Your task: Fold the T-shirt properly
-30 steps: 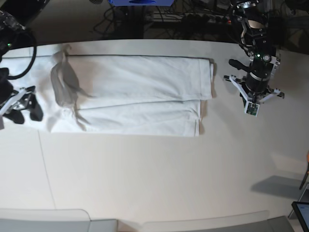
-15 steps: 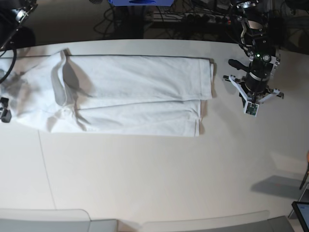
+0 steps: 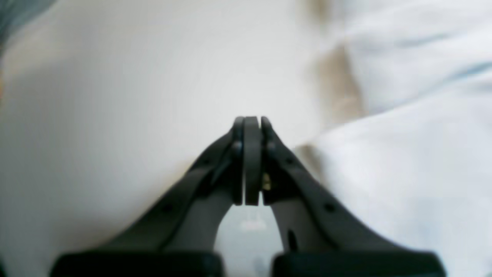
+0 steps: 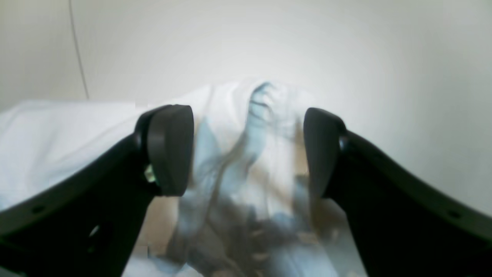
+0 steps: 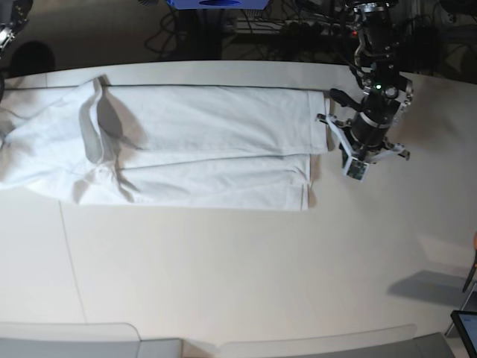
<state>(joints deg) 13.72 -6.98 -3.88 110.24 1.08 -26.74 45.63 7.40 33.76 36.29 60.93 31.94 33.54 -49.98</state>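
The white T-shirt (image 5: 209, 142) lies lengthwise on the off-white table (image 5: 238, 276), its body folded in layers with the hem end at the right and the collar (image 5: 93, 127) at the left. Its left end spreads flat to the view's left edge. My left arm (image 5: 365, 138) hovers just right of the hem end. My left gripper (image 3: 251, 123) is shut and empty over bare table, with the shirt (image 3: 403, 154) beside it. My right gripper (image 4: 246, 150) is wide open above wrinkled shirt fabric (image 4: 265, 127). Only a bit of the right arm (image 5: 7, 19) shows in the base view.
Cables and a blue object (image 5: 216, 4) lie behind the table's far edge. Grey chair backs (image 5: 89, 339) stand at the near edge. A dark tablet corner (image 5: 466, 328) shows at the lower right. A thin seam (image 5: 71, 261) crosses the tabletop at the left.
The right arm has moved left and down over the shirt's left end and mostly out of the base view; that end now lies spread flat. The left arm has moved left, toward the hem.
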